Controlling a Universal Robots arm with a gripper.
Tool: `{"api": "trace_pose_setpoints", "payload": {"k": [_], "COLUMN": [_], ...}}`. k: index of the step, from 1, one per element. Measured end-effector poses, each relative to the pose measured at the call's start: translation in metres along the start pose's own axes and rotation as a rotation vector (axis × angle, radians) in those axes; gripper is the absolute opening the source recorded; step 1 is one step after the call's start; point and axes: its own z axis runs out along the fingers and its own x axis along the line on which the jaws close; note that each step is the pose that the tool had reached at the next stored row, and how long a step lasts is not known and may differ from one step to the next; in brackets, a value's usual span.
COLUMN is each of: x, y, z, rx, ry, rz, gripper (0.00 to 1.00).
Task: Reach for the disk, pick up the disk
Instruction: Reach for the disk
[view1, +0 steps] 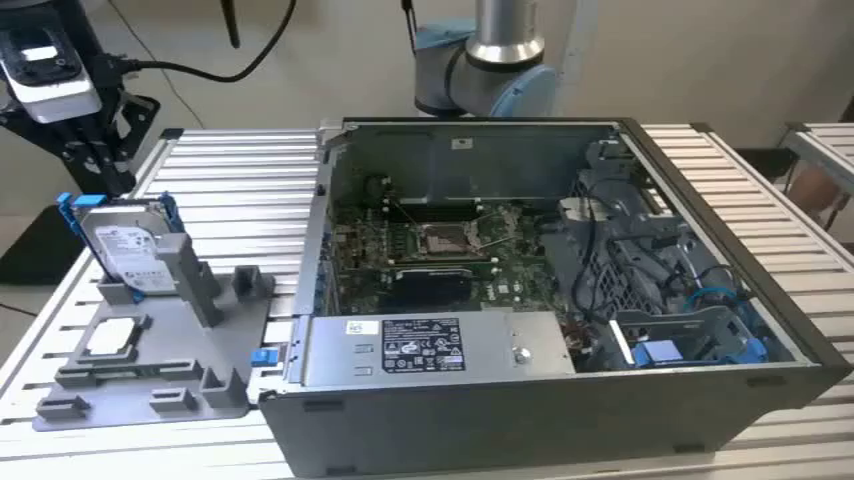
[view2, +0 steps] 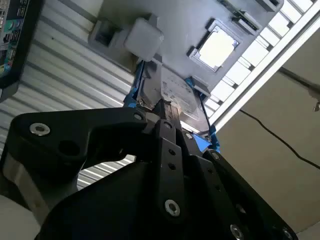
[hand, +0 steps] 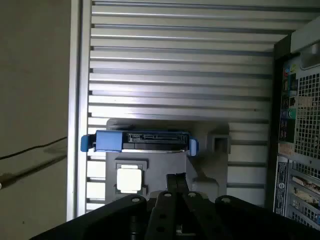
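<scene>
Pincer (view1: 114, 178) hangs at the exterior view's left, tips pressed together & pinching nothing, just above the disk (view1: 127, 245). Disk stands on edge in a slot of the grey holder (view1: 134, 378), w/ a blue carrier frame round it. A square CPU chip (view1: 114, 335) lies flat in the holder just in front.

Risks, as I judge them: w/ tips together the pincer would butt the disk's top edge, not straddle it. An off-centre grip on the plastic frame could tilt or jam the disk in its slot & lift the holder, jolting the chip.

Next over is the open PC case (view1: 534, 400), motherboard (view1: 441, 240) exposed. All sits on a slatted aluminium table (view1: 240, 170). Arm base (view1: 487, 50) stands behind the case, pale wall beyond, another slatted surface (view1: 821, 140) at far right.
</scene>
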Motion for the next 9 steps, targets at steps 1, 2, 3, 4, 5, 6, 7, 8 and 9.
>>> {"api": "trace_pose_setpoints", "payload": {"k": [1,2,3,4,5,6,7,8,9], "x": [0.0000,0.0000,0.0000,0.0000,0.0000,0.0000,0.0000,0.0002,0.0005], "y": [0.0000,0.0000,0.0001,0.0001,0.0001,0.0001,0.0001,0.0002,0.0002], "z": [0.0000,0.0000,0.0000,0.0000,0.0000,0.0000,0.0000,0.0000,-0.0001], "rx": [0.0000,0.0000,0.0000,0.0000,0.0000,0.0000,0.0001,0.0000,0.0000], "ry": [0.0001,0.0000,0.0000,0.0000,0.0000,0.0000,0.0000,-0.0002,-0.0012], "rz": [0.000,0.000,0.000,0.000,0.000,0.000,0.000,0.000,0.000], "gripper": [0.00,0.00,0.00,0.00,0.00,0.00,0.00,0.00,0.00]}}
